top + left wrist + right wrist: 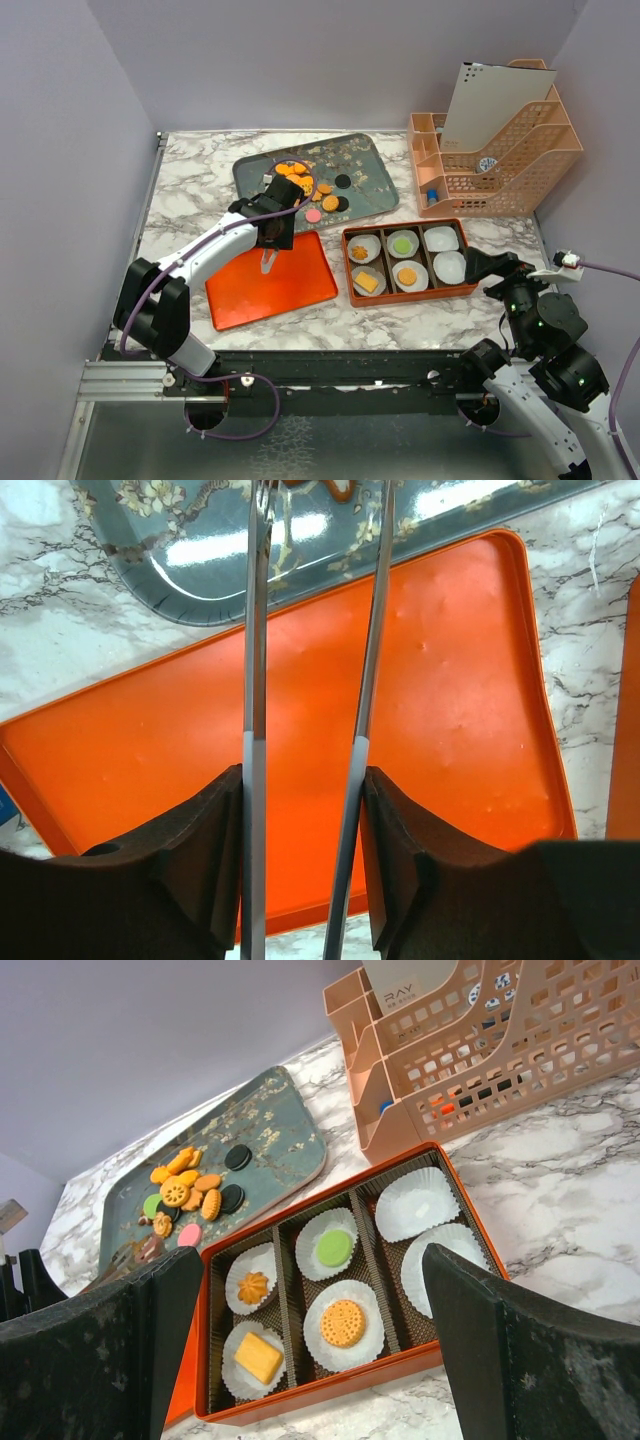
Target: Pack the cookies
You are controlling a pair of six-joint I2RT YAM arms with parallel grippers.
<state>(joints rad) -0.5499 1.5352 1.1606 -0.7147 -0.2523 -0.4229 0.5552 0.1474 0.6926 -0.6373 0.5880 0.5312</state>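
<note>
Your left gripper [305, 790] is clamped on the tweezers [254, 680]. Their blades run forward over the orange tray [450, 730] below, and the tips reach the floral tray [200, 570] beyond. Your right gripper [315, 1260] gapes wide, holding nothing. Just ahead of it sits the box [320, 1382] with four cookies [343, 1322] in paper cups [415, 1205]. Beyond and to the left, the loose cookies [190, 1185] lie piled on the floral tray.
</note>
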